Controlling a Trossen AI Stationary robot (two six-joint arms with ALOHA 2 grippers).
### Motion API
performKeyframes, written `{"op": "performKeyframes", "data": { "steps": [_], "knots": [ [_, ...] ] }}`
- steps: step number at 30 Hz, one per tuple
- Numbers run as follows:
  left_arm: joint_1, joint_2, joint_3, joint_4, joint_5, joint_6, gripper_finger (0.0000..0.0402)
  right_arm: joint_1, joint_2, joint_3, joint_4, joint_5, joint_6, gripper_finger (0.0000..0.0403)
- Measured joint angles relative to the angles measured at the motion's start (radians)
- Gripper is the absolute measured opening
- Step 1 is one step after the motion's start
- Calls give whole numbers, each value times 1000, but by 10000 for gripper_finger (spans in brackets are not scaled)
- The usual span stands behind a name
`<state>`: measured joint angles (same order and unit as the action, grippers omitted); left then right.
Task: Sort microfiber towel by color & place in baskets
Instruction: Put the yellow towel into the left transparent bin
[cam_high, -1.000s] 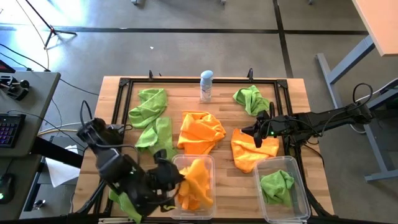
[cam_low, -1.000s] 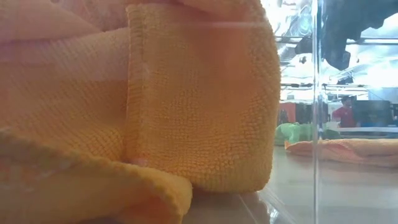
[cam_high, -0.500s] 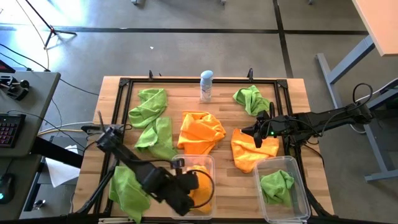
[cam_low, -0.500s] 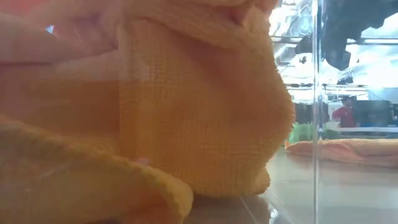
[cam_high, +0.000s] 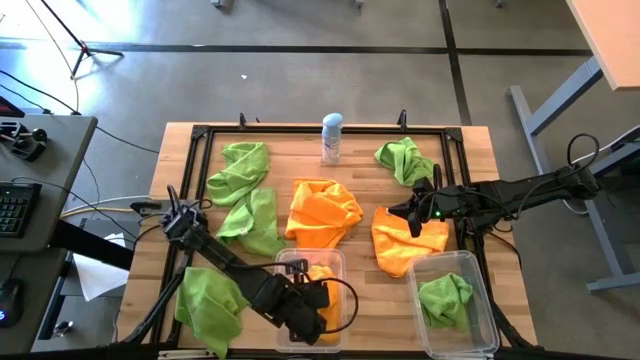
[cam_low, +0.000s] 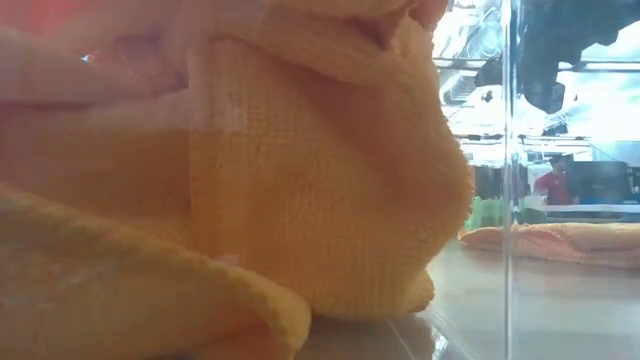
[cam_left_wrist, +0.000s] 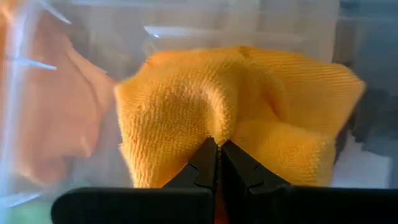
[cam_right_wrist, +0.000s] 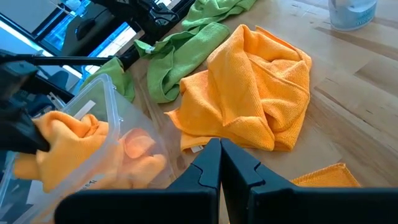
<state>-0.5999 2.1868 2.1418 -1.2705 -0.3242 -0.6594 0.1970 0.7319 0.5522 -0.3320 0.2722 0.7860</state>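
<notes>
My left gripper (cam_high: 318, 300) reaches down into the left clear basket (cam_high: 340, 258), shut on an orange towel (cam_left_wrist: 186, 99) that lies bunched inside it and fills the low view (cam_low: 300, 180). The right basket (cam_high: 470, 258) holds a green towel (cam_high: 445, 300). Two orange towels (cam_high: 322, 210) (cam_high: 405, 248) lie loose on the table. Green towels lie at the far left (cam_high: 243, 165), the mid left (cam_high: 255, 220), the far right (cam_high: 405, 158) and the near left (cam_high: 210, 305). My right gripper (cam_high: 410, 215) waits shut above the right orange towel. My left gripper pinches a puckered fold of the orange towel (cam_left_wrist: 217, 129) between its two fingertips. The fingers come from above, slanting down from the table's left. The towel sits bunched in the left basket, slack around the pinch.
A white-and-blue spray can (cam_high: 332, 138) stands at the far middle of the table. A black frame (cam_high: 200, 135) borders the wooden top. In the low view a person in red (cam_low: 552, 185) shows far off in the room.
My left gripper, still shut on the orange towel, has gone down from above the left basket into it. The towel has sunk and bunched up inside. The green towel at the near left has come into view.
</notes>
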Motion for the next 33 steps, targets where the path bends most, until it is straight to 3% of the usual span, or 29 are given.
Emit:
{"op": "performKeyframes", "data": {
  "steps": [10, 14, 24, 33],
  "knots": [
    [46, 2, -255, 267, 151, 8, 0, 0, 0, 0, 0, 0, 0, 0],
    [54, 2, -321, 353, 158, 5, 0, 0, 0, 0, 0, 0, 0, 0],
    [57, 0, -371, 355, 129, -38, 3, 0, 0, 0, -9, 0, 0, 0],
    [59, 0, -378, 349, 138, -92, 76, 0, 0, 0, -24, 2, -1, 0]
  ]
}}
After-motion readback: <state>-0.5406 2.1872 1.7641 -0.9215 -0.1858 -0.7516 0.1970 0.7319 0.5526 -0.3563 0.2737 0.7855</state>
